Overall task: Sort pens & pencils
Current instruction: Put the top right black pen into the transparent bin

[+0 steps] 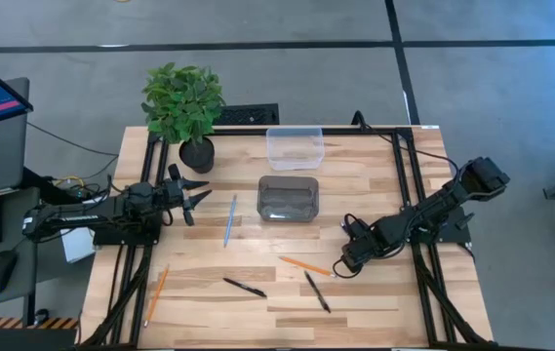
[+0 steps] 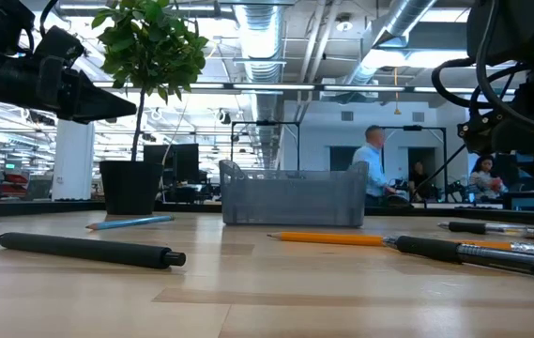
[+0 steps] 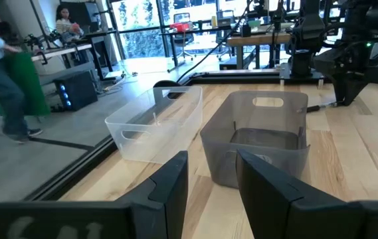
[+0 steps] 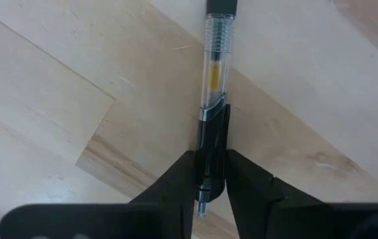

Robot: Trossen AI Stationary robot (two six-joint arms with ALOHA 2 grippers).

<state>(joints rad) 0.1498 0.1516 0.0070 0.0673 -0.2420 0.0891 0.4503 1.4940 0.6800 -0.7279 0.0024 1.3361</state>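
Right end effector is down at the counter with its two fingers pressed against either side of a pen. The grip is on the black clip end. The clear barrel, with yellow showing inside, runs straight out ahead of my fingertips, and the pen lies flat on the wood. From above, my end effector hides this pen.

Just beside my end effector on the inner side lies an orange pencil, its near end almost at my fingers. A second pen lies near that, toward the counter's front edge. A third pen is farther off the same way. The other orange pencil is well apart, near the far front corner.

Toward the back of the counter sits a grey bin. It stands between my right end effector and a clear bin behind it. A blue pencil lies just past the grey bin, on the side away from my right end effector.

My left end effector hangs above the counter's opposite side with its fingers apart and holding nothing, near a potted plant. It points across at both bins.
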